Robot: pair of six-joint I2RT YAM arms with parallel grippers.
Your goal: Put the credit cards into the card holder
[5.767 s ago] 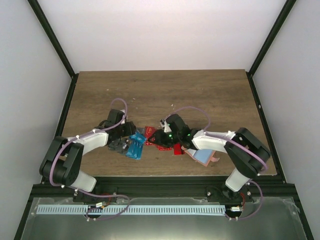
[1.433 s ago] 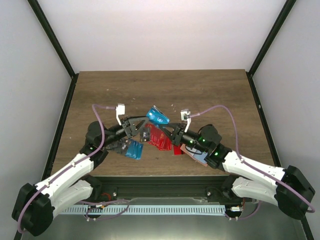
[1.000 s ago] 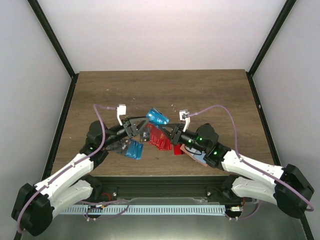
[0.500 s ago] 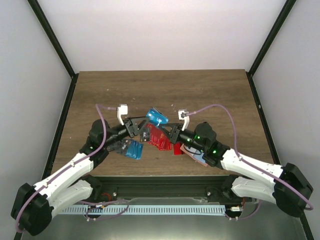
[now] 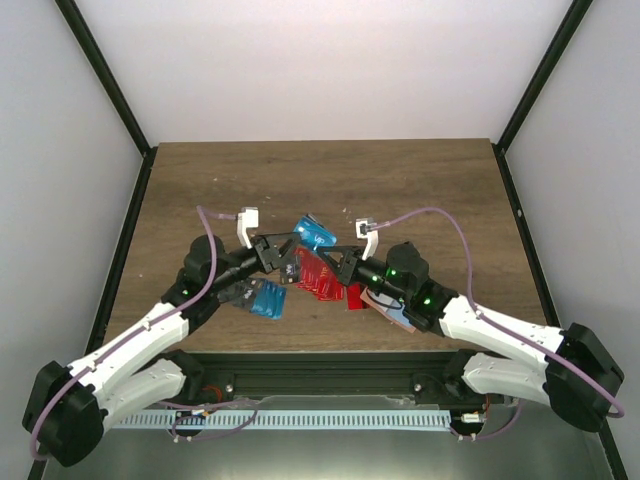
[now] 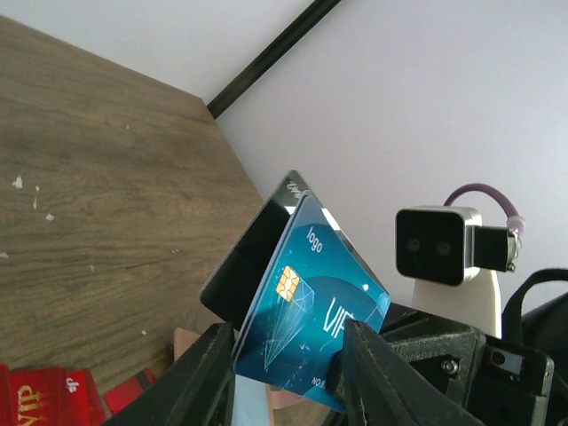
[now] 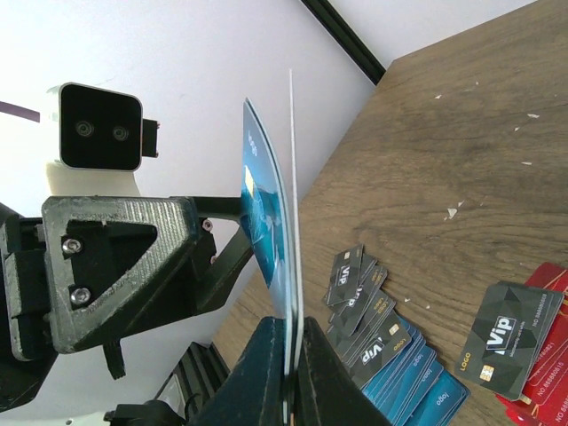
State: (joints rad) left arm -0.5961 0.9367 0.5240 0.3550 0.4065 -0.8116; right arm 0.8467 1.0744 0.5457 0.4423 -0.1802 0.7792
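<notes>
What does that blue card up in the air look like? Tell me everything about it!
The blue card is thin, shiny plastic with a gold chip and the words logo and VIP in pale print. It is held up in the air, tilted onto a corner. The left gripper is closing on its lower edges, and the right gripper pinches it edge-on from below. A dark card sits right behind it.

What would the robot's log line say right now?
right gripper: shut on blue card and dark card, held up | left gripper: closing on blue card's edges | red cards: on table
</notes>
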